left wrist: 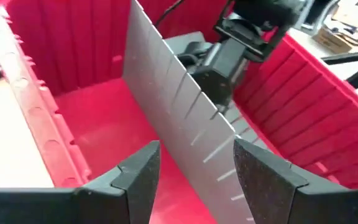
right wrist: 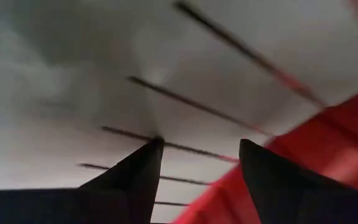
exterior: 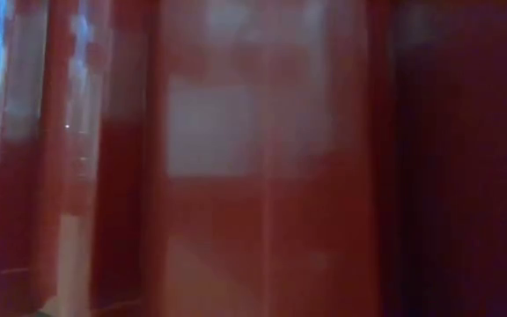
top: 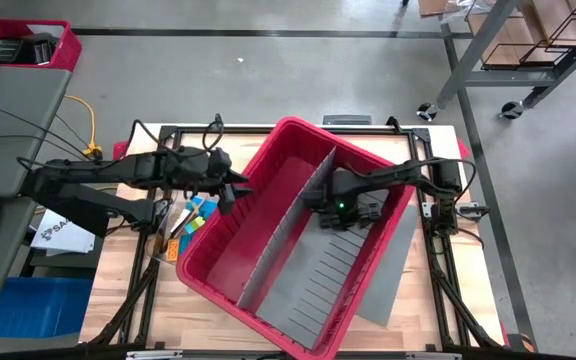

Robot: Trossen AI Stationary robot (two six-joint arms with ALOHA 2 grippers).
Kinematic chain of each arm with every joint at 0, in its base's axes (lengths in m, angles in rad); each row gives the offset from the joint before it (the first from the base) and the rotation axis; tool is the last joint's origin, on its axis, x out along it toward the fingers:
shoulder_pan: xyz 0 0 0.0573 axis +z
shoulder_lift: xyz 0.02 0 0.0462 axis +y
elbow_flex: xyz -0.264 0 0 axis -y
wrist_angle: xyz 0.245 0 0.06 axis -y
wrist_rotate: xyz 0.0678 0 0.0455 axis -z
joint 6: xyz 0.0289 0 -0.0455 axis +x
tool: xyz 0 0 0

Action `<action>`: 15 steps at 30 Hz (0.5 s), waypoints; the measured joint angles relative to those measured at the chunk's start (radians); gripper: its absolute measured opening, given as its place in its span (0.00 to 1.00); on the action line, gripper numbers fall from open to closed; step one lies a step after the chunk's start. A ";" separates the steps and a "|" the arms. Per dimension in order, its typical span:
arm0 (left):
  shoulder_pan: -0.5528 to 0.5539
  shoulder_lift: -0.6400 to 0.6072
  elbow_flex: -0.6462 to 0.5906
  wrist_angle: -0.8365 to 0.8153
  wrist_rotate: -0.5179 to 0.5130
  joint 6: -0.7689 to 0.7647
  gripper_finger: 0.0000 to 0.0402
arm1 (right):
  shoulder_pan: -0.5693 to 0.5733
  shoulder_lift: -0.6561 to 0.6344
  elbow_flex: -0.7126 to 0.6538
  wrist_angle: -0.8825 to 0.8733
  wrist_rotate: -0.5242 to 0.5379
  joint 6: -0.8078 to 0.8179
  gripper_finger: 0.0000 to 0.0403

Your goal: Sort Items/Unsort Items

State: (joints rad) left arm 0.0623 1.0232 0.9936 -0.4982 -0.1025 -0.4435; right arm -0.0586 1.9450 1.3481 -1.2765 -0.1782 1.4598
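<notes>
Red plastic fills the whole low view, a blurred wall of the big bin [exterior: 262, 176] pressed so close that nothing else can be made out there.

From above, one bin [top: 290, 132] sits at an angle across the wooden table [top: 128, 325]. It is a rectangular tub of smooth red plastic with ribbed inner walls, and a single grey divider [top: 298, 215] runs down its length, making two compartments. A second grey slotted panel [top: 318, 275] lies flat in the right compartment, its slots showing as thin parallel lines; a separate grey sheet pokes out beyond the bin's rim, on the table.

Two dark arms reach in. The left gripper [top: 230, 190] hovers at the bin's left rim; in its wrist view its two blunt fingers [left wrist: 138, 180] stand apart with nothing between them, framing the divider's upper edge [left wrist: 185, 106] farther off. The right gripper [top: 336, 212] is down inside the right compartment, just above the flat panel. Its wrist view shows two fingers [right wrist: 135, 180] spread with a gap and nothing gripped, over the grey slotted surface [right wrist: 73, 81] and a strip of red wall.

The items [top: 190, 222] lie outside the bin, on the table just beside its left wall: a small cluster of blue, green and orange pieces, partly covered by the left arm and too small to count surely. Both compartments appear bare of them.
</notes>
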 joint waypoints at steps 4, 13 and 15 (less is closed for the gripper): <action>0.018 -0.001 0.000 0.000 0.047 0.000 0.50 | 0.000 0.000 -0.032 0.132 -0.016 0.009 0.52; 0.023 -0.003 0.000 0.118 0.069 0.046 0.50 | 0.002 -0.005 -0.016 0.214 0.027 -0.355 0.52; 0.023 -0.007 0.000 0.180 0.069 0.080 0.50 | 0.012 -0.022 0.021 0.228 0.070 -0.512 0.52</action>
State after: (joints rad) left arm 0.0849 1.0158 0.9936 -0.3180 -0.0335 -0.3637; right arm -0.0461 1.9233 1.3693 -1.0485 -0.1084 0.9475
